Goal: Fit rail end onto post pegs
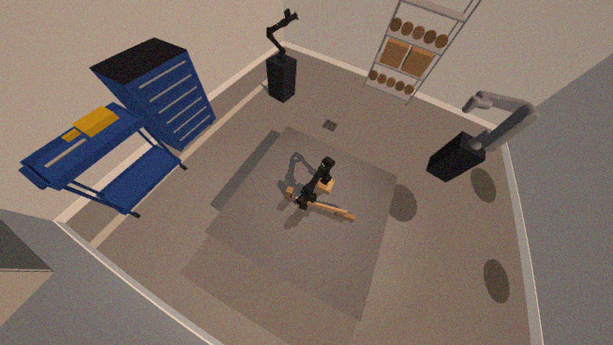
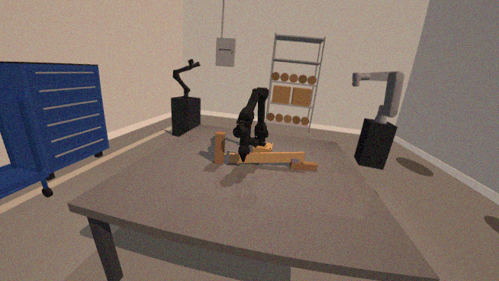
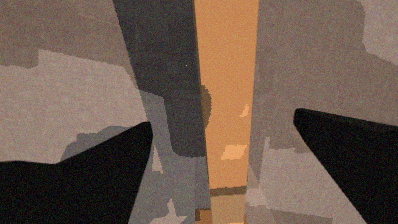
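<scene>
Left of the table (image 2: pixel 160 214): blue drawers (image 2: pixel 57 111); far back beyond it: shelf rack (image 2: pixel 320 69), two other arms on black boxes. Near the table's middle, toward the back edge: rail (image 2: pixel 272 157), near end down by the post (image 2: pixel 220 146). Only up close: rail (image 3: pixel 226 90) between the wide-apart fingers, untouched. Gripper (image 2: pixel 243 156) right above it, nothing held.
</scene>
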### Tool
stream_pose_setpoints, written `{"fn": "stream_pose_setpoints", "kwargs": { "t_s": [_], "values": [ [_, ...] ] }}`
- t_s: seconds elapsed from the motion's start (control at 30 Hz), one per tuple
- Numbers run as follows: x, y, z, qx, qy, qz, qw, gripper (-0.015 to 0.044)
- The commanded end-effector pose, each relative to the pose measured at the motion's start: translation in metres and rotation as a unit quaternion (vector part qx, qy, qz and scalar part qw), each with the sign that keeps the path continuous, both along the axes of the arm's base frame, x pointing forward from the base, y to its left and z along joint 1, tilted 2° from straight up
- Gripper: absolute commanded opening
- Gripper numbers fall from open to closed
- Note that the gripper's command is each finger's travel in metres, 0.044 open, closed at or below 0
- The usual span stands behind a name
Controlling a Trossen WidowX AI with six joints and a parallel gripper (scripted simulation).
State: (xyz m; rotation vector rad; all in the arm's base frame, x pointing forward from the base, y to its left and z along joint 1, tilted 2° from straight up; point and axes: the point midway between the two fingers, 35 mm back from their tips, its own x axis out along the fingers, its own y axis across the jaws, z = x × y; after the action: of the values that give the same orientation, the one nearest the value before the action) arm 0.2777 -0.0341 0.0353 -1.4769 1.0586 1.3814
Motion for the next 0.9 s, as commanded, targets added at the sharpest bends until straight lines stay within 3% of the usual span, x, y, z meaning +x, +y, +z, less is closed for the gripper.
{"fn": "stream_pose_setpoints", "kwargs": {
  "t_s": [0.0, 0.2, 0.7, 0.87],
  "values": [
    [-0.0019, -0.0011, -0.0082, -0.003, 0.004, 0.002, 1.000, 0.0440],
    [-0.0025, -0.0013, -0.0150, -0.003, 0.004, 0.002, 1.000, 0.0440],
    [-0.0025, -0.0013, -0.0150, -0.003, 0.004, 0.002, 1.000, 0.0046],
    [-0.0025, -0.0013, -0.0150, -0.003, 0.004, 0.002, 1.000, 0.0013]
  ]
}}
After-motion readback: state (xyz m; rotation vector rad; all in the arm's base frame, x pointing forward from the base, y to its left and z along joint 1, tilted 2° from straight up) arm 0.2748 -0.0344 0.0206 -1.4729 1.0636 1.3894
